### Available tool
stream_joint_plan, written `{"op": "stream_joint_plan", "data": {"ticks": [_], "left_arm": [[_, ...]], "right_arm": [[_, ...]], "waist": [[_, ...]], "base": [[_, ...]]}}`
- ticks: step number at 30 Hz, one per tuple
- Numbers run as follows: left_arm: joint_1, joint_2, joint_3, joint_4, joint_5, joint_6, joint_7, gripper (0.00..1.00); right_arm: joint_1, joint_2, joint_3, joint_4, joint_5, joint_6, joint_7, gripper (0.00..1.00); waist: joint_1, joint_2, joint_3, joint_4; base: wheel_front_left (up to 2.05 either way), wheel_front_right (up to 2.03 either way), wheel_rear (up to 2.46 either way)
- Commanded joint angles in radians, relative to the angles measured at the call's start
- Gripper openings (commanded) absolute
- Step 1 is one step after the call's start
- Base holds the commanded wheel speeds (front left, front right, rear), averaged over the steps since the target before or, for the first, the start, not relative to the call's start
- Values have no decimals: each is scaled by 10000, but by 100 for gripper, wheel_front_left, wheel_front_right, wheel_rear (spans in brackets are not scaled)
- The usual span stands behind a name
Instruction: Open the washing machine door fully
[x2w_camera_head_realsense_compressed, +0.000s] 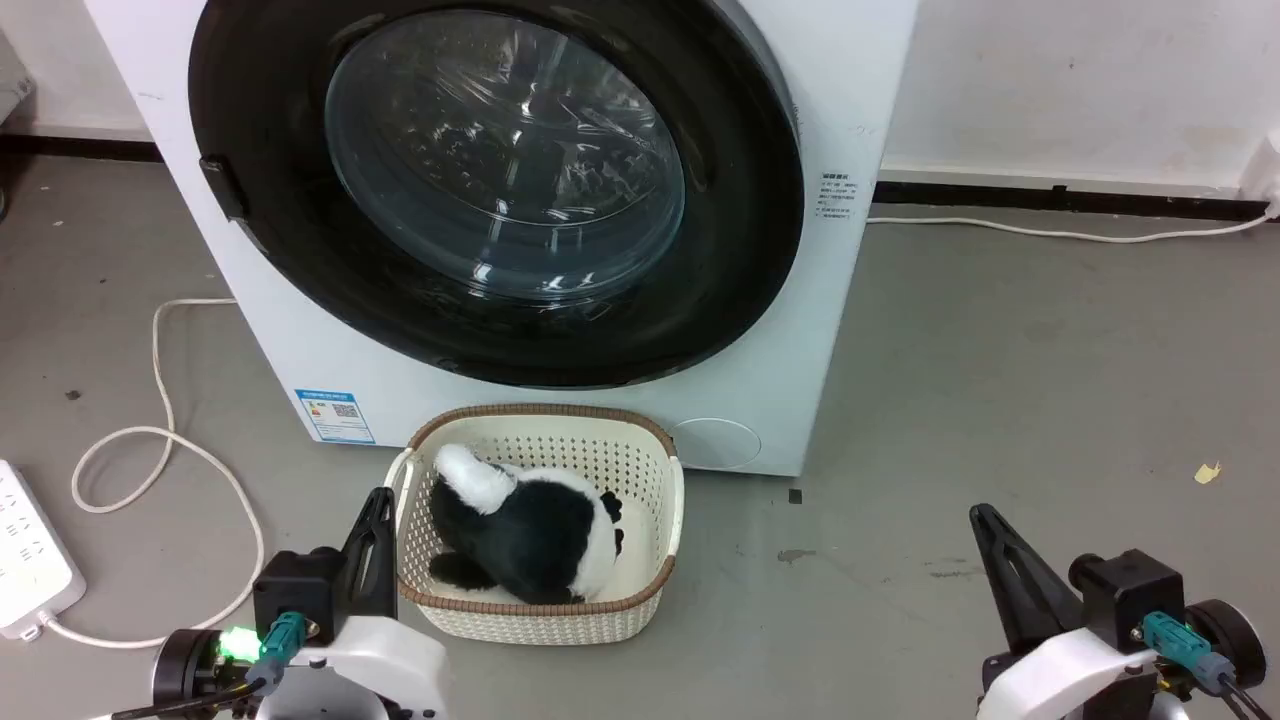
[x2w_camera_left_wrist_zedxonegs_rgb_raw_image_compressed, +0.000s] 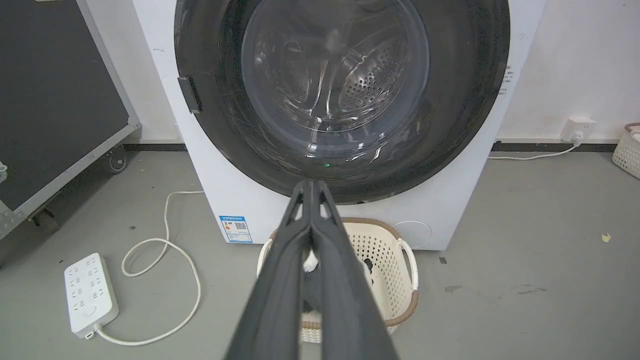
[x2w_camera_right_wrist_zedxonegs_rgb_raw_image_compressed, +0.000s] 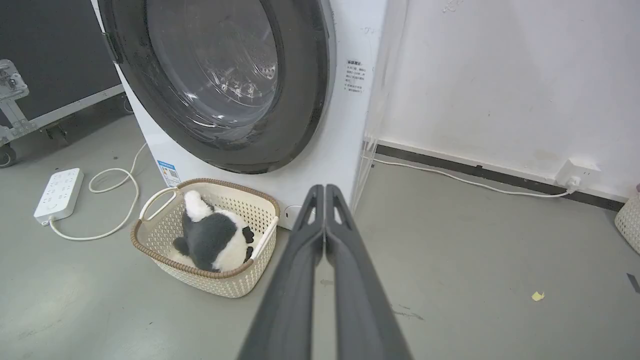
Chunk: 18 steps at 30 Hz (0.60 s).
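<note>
- The washing machine door (x2w_camera_head_realsense_compressed: 500, 180) is shut, flush against the front of the washing machine (x2w_camera_head_realsense_compressed: 860, 90) at the far side. Its latch tab (x2w_camera_head_realsense_compressed: 222, 186) sits on the door's left edge.
- A basket (x2w_camera_head_realsense_compressed: 668, 490) holding a black-and-white plush toy (x2w_camera_head_realsense_compressed: 530, 530) stands on the floor just in front of the machine, below the door's lower edge.
- To the left, a white cable (x2w_camera_head_realsense_compressed: 160, 440) loops to a power strip (x2w_camera_head_realsense_compressed: 30, 560).
- Right of the basket, open grey floor (x2w_camera_head_realsense_compressed: 1000, 380) runs to the wall.
- The left gripper (x2w_camera_head_realsense_compressed: 378, 500) sits low at near left, just beside the basket's left rim, fingers pressed together and pointing toward the door.
- The right gripper (x2w_camera_head_realsense_compressed: 982, 515) sits low at near right, fingers pressed together on nothing, well apart from the machine.
</note>
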Motion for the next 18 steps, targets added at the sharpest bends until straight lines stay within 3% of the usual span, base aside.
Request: {"op": "stream_joint_plan", "data": {"ticks": [1, 18], "left_arm": [[144, 3, -16, -39, 89, 24, 3, 0], [144, 3, -16, -39, 89, 24, 3, 0]], "right_arm": [[-118, 40, -7, -47, -76, -13, 5, 0], [-118, 40, -7, -47, -76, -13, 5, 0]], "waist": [[0, -1, 0, 0], [0, -1, 0, 0]], "base": [[0, 0, 0], [0, 0, 0]]}}
